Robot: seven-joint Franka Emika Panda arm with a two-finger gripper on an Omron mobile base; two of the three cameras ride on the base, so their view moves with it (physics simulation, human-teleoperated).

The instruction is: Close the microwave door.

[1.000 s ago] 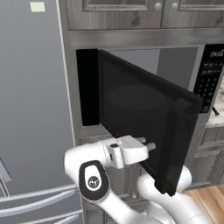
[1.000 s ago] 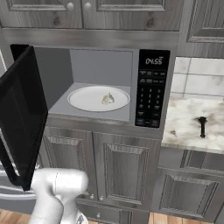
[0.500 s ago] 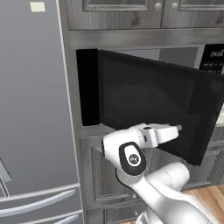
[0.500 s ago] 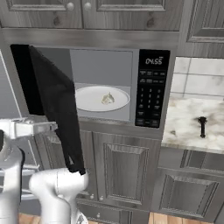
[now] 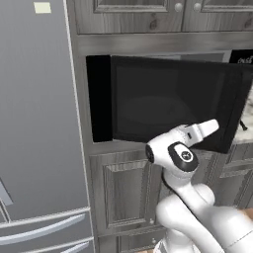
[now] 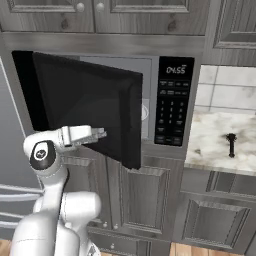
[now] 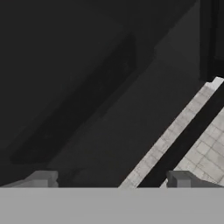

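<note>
While my jaws [image 7: 109,179] stand apart with nothing between them, the microwave door [image 6: 85,107] fills the space straight ahead, its glossy black panel right at my fingertips [image 7: 43,178], hanging partly open from its hinge edge. Past the door's free edge, off to one side of me, the microwave [image 6: 172,102] shows a strip of grey cavity and its keypad, with the marbled tabletop [image 6: 220,142] beyond that.
</note>
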